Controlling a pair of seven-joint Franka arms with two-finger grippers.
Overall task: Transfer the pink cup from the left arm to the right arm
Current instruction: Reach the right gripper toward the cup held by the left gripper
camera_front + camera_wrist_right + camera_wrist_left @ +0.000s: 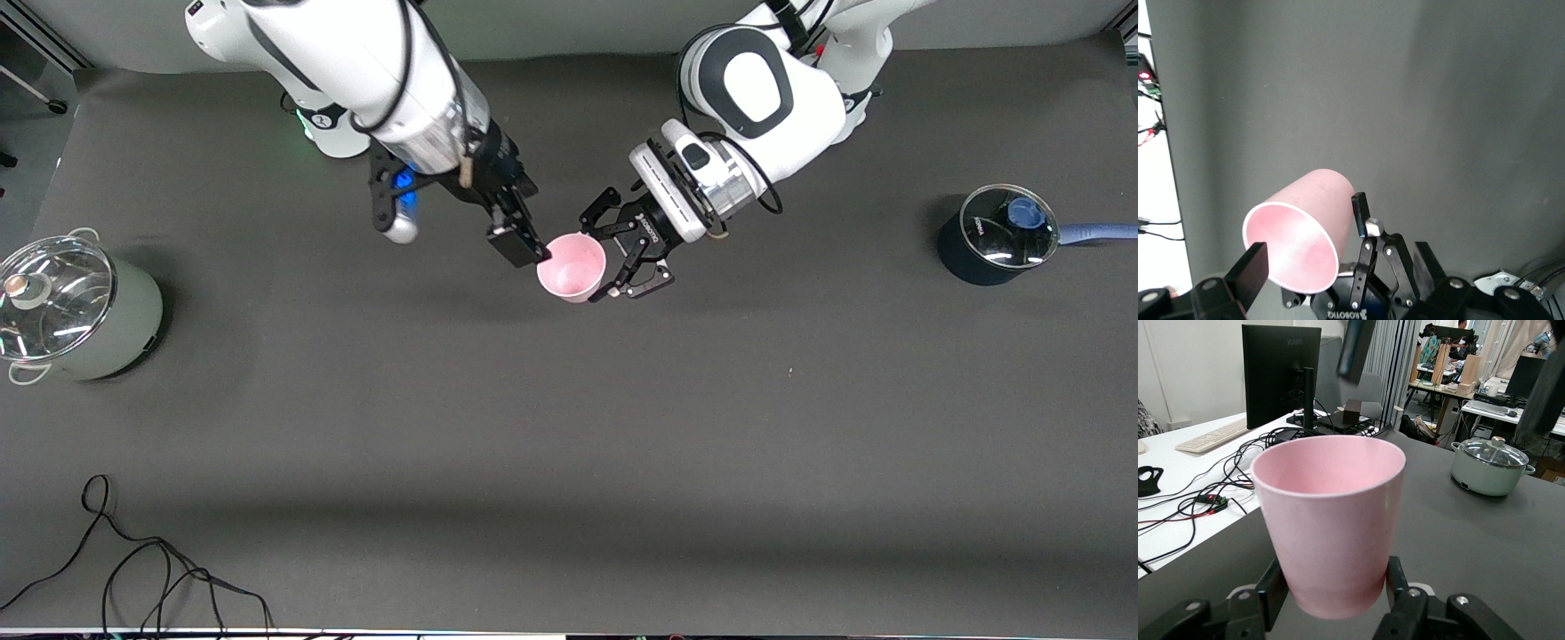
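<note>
The pink cup (572, 267) is up in the air over the middle of the table, tilted with its mouth toward the right arm. My left gripper (629, 260), the skeletal one, is shut on the cup's base. In the left wrist view the cup (1331, 520) sits between its fingers (1271, 593). My right gripper (520, 240), the blocky one, is open at the cup's rim, with one finger beside the rim. In the right wrist view the cup (1301, 230) lies by one of the right gripper's (1341, 257) fingers (1253, 268).
A pale green pot with a glass lid (80, 311) stands at the right arm's end of the table and also shows in the left wrist view (1488, 467). A dark pot with a glass lid (996, 236) stands at the left arm's end. Black cables (133, 578) lie near the front edge.
</note>
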